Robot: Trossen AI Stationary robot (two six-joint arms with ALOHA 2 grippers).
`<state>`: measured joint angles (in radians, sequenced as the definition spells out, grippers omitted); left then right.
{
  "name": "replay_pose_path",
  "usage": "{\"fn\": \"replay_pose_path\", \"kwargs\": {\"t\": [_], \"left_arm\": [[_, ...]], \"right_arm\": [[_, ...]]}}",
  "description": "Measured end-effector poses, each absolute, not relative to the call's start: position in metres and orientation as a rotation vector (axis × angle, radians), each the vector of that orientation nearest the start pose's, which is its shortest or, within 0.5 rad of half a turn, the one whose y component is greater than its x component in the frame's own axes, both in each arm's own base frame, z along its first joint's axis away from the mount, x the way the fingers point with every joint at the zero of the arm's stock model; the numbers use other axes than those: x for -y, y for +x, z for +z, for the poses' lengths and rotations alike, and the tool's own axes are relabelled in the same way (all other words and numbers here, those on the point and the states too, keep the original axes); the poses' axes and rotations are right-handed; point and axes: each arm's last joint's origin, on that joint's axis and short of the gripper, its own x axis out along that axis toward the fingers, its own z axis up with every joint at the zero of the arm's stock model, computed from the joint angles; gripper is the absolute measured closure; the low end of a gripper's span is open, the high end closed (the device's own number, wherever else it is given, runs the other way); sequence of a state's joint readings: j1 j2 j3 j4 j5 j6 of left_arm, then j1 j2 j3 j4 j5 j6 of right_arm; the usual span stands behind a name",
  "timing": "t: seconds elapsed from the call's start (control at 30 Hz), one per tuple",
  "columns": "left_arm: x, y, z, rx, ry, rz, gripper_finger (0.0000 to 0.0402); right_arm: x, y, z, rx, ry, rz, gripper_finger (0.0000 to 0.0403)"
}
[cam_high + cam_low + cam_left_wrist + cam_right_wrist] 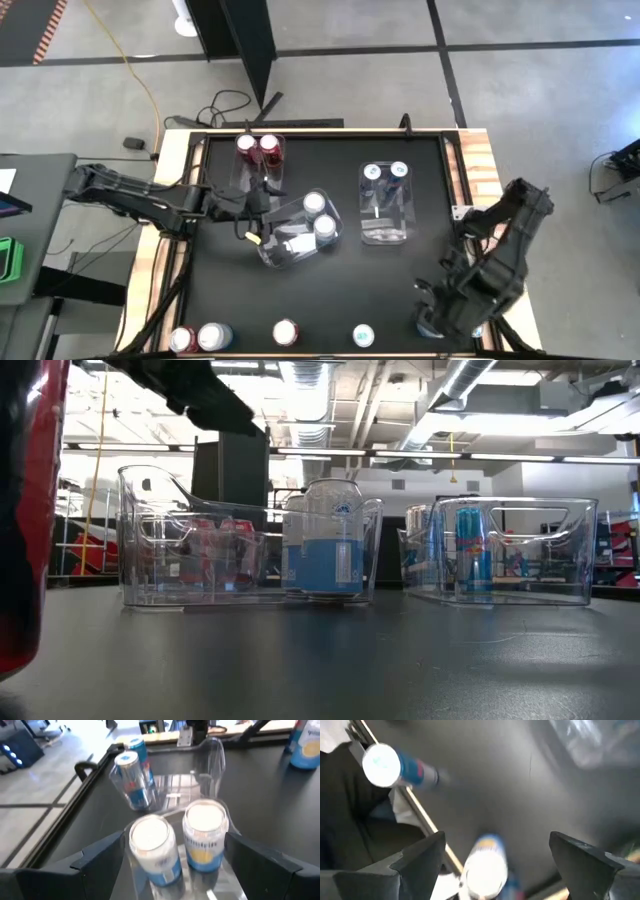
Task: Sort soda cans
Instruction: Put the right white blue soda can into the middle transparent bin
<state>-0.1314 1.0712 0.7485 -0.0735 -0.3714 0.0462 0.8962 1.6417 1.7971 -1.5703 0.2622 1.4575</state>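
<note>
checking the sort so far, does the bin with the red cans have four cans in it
No, the high view shows only two red cans in that bin.

left gripper (pixel 262 212): jaws apart, mid-table | right gripper (pixel 445 322): jaws apart, near edge

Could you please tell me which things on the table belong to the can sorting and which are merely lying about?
Belong to the job:
- red cans in one bin
- silver-white and blue cans in the middle bin
- slim dark blue cans in the right-hand bin
- unsorted cans along the near edge

Lying about:
- yellow cable on the floor
</note>
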Motion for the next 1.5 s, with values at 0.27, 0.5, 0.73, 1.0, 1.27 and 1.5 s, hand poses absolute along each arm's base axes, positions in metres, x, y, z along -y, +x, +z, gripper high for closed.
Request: {"fn": "replay_pose_path", "kwargs": {"t": [0.27,0.5,0.73,1.0,1.27,1.5], "left_arm": [[0.021,0.242,0.275,-0.358,0.130,0.232,0.0066],[0.021,0.242,0.276,-0.345,0.104,0.237,0.0066],[0.021,0.242,0.278,-0.345,0.105,0.237,0.0066],[0.021,0.243,0.283,-0.343,0.107,0.232,0.0066],[0.022,0.242,0.282,-0.347,0.085,0.234,0.0066],[0.027,0.241,0.280,-0.364,0.068,0.216,0.0066]], "right_arm": [[-0.241,0.155,0.367,-1.371,0.638,-0.443,0.0026],[-0.268,0.156,0.342,-1.413,0.499,-0.442,0.0026],[-0.292,0.166,0.306,-1.548,0.327,-0.419,0.0023],[-0.294,0.168,0.289,-1.564,0.300,-0.490,0.0004],[-0.293,0.161,0.274,-1.584,0.294,-0.556,0.0003],[-0.296,0.162,0.273,-1.585,0.329,-0.508,0.0003]]}}
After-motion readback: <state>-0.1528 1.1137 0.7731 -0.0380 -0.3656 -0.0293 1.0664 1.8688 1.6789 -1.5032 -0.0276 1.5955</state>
